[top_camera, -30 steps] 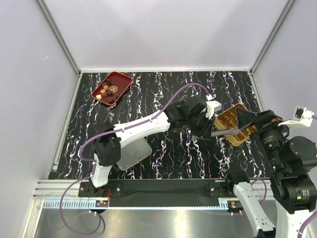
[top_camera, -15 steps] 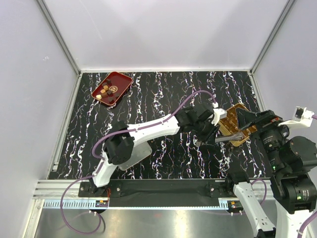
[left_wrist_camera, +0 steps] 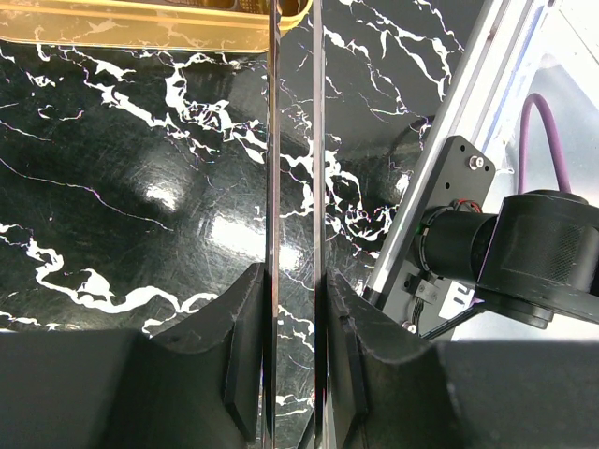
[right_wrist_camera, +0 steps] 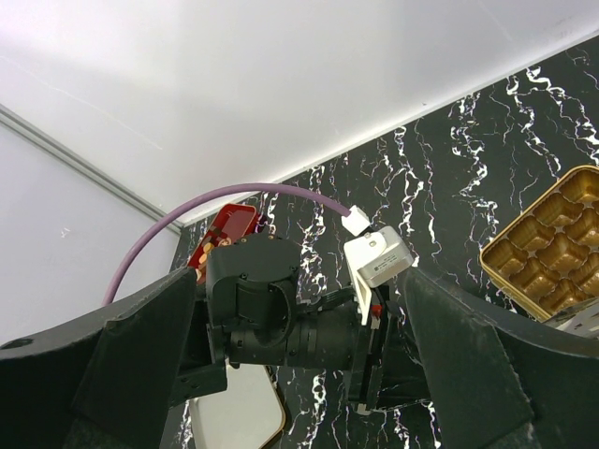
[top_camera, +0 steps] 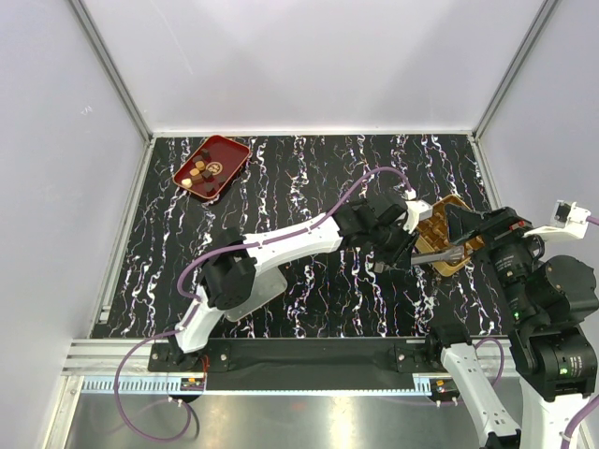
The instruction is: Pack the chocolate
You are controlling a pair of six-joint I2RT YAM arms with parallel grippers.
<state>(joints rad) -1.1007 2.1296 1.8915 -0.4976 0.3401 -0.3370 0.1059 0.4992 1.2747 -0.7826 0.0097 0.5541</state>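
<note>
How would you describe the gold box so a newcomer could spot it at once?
Look at the black marbled table, then its right side, next to the right arm. The gold box lies there, set at an angle. Unlike the red tray in the far left corner, it is gold and split into rows of small cups.

A black table (top_camera: 318,178) veined in white carries three things: a gold compartmented box (top_camera: 438,223), a red tray (top_camera: 225,150) and a clear lid (top_camera: 270,282). The tray lies far left of the box by the back edge — the lid left of it too, nearer the front.
</note>
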